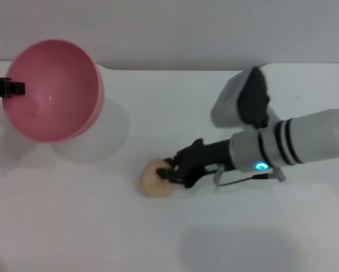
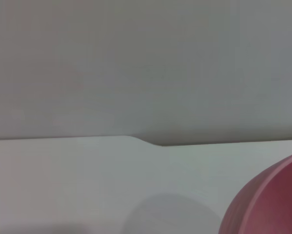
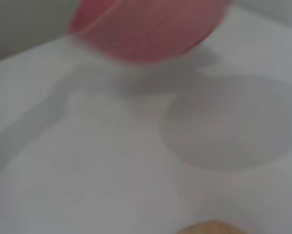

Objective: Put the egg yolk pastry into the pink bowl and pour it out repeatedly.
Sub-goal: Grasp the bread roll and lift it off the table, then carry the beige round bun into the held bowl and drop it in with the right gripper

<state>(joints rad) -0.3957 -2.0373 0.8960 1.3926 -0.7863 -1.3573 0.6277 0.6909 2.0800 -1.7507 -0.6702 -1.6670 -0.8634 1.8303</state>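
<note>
The pink bowl (image 1: 53,93) is at the far left of the head view, held off the table and tipped so its empty inside faces me. My left gripper (image 1: 8,87) is shut on its left rim. The bowl's outer wall shows in the left wrist view (image 2: 270,204) and it also shows in the right wrist view (image 3: 151,27). The egg yolk pastry (image 1: 152,180), a pale tan lump, lies on the white table at centre. My right gripper (image 1: 172,173) is low on the pastry's right side, fingers closing on it. A sliver of the pastry shows in the right wrist view (image 3: 212,228).
The white table (image 1: 73,226) spreads all around, with its far edge (image 1: 175,69) against a grey wall. The bowl's shadow (image 1: 101,136) falls on the table between the bowl and the pastry.
</note>
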